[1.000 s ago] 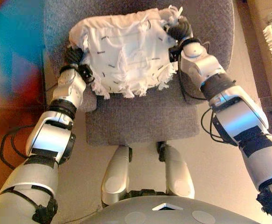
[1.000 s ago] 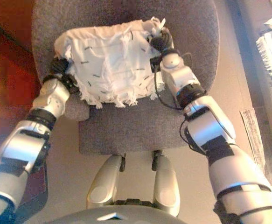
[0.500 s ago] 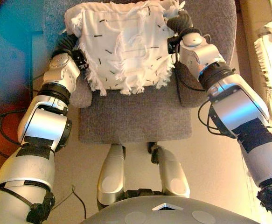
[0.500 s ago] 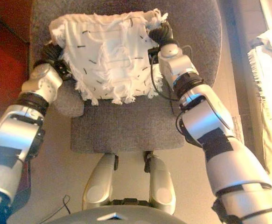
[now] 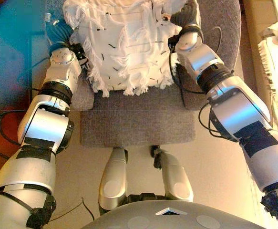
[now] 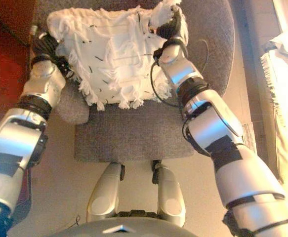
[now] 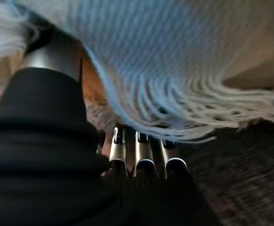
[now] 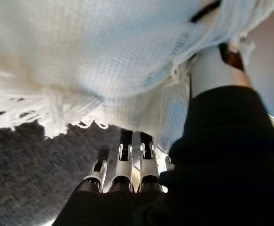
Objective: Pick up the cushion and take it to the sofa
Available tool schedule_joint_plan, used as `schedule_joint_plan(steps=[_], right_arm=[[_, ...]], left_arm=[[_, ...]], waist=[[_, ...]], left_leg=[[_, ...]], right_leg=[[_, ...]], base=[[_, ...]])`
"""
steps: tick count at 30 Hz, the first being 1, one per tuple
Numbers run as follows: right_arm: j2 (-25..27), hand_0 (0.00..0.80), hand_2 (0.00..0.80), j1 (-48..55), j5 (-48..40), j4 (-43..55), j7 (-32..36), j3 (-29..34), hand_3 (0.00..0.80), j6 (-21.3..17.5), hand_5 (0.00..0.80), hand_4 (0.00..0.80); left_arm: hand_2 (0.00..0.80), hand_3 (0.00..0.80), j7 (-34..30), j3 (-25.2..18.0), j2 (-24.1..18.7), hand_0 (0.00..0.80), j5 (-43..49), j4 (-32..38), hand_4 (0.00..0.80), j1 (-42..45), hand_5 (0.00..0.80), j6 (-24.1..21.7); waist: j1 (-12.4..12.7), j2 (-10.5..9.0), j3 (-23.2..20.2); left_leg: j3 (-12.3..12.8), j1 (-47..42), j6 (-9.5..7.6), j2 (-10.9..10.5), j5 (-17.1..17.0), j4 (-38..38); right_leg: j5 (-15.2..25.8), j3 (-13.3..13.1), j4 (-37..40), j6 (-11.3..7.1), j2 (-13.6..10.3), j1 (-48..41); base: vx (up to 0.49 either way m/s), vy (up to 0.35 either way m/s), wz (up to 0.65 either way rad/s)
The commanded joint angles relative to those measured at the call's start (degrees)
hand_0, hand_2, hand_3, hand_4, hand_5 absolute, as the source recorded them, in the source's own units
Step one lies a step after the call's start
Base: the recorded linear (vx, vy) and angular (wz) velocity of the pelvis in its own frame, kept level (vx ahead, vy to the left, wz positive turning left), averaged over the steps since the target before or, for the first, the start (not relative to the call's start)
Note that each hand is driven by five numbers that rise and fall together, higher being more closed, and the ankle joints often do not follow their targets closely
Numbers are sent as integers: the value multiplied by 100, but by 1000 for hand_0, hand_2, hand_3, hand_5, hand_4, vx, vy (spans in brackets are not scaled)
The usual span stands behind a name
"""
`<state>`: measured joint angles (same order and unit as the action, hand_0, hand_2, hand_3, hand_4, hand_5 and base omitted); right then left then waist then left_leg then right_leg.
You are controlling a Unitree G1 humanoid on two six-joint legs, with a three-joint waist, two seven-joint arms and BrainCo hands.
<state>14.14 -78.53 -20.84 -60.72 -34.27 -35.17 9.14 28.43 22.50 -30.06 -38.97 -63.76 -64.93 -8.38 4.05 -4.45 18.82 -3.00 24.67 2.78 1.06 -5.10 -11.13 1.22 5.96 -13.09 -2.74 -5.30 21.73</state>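
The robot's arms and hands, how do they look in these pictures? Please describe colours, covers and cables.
Both arms are silver-grey shells with black bands at the joints and black patches on the forearms. Thin black cables loop beside the wrists. The left hand and right hand wear dark ribbed covers; the fingers are silver with dark tips.

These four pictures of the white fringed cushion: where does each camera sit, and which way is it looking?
Left eye view: on the head, looking down at the cushion over the grey chair; both arms show.
Right eye view: beside it, same scene; left hand and right hand flank the cushion.
Left wrist view: on the left wrist, looking along its fingers under the fringe.
Right wrist view: likewise along the right hand's fingers.
All four share the cushion.
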Motion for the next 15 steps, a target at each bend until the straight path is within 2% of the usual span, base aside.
schedule_joint_plan(steps=[1,7,10,13,15], right_arm=[[18,0,0,-573,390,561,-67,-190,0,-484,0,0],[180,0,0,-588,372,581,178,-153,0,-666,0,0],[260,0,0,-555,172,747,436,-149,0,-547,0,0],[332,0,0,-437,-418,910,971,-126,0,-180,0,0],[372,0,0,-284,-601,999,1214,-125,0,-227,0,0]], left_arm=[[0,0,-18,121,-164,0,290,585,0,-695,0,-666],[0,0,-238,170,-319,0,-58,804,0,-700,0,-668],[0,0,-366,148,-361,0,-228,1019,0,-638,0,-479],[0,0,-542,73,-368,0,-375,1318,0,-475,0,-168],[0,0,-694,-12,-357,0,-489,1503,0,-270,0,-10]], waist=[[148,24,-45],[132,91,-519],[123,102,-813],[108,77,-1122],[95,77,-1292]], left_leg=[[557,-464,-134,-267,425,-66],[602,-1093,-124,-268,278,617],[572,-1402,-143,-285,212,929],[541,-1651,-168,-293,170,1126],[542,-1811,-179,-286,161,1187]], right_leg=[[647,-235,583,-369,-553,-583],[734,-172,1036,-437,-627,-1074],[746,-145,1186,-468,-638,-1324],[739,-88,1239,-483,-648,-1511],[729,-56,1240,-481,-641,-1628]], base=[[64,29,5],[69,55,0],[93,30,5],[89,-7,12],[83,-18,15]])
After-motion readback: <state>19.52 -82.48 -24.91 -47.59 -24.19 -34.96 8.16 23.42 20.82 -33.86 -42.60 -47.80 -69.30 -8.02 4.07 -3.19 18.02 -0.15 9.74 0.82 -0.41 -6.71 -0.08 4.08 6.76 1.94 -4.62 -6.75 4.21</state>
